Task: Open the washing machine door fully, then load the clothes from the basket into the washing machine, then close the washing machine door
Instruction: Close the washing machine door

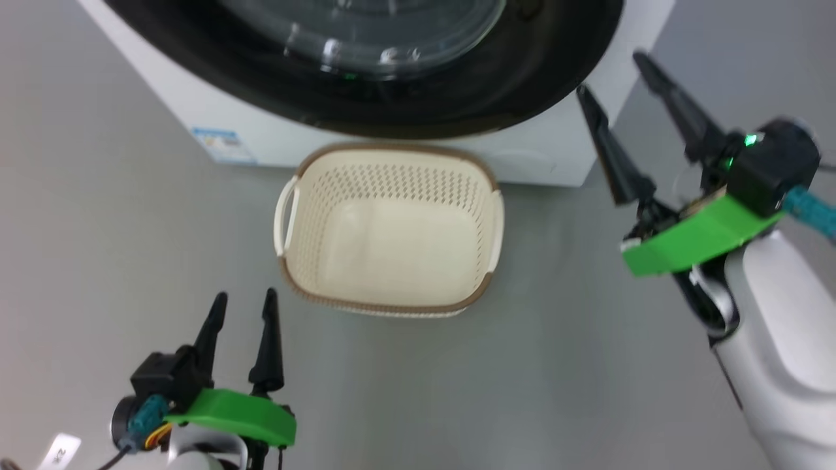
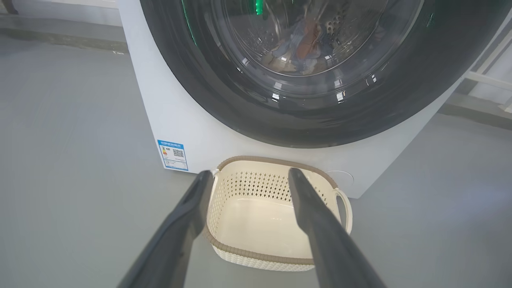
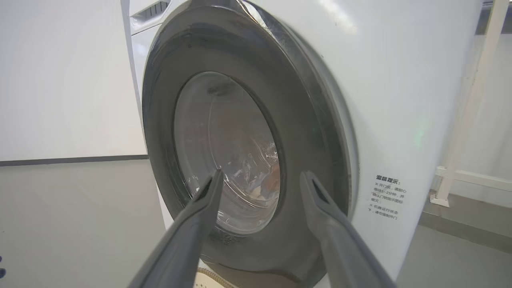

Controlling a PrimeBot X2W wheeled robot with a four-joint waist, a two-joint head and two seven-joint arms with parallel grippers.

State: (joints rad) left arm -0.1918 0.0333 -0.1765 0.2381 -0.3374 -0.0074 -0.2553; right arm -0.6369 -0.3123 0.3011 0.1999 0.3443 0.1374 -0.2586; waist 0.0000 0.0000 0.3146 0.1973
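White front-loading washing machine with its glossy black round door closed flush against the front, blue and orange clothes visible through the glass window, and the cream perforated brown-rimmed basket upright and empty just before it.
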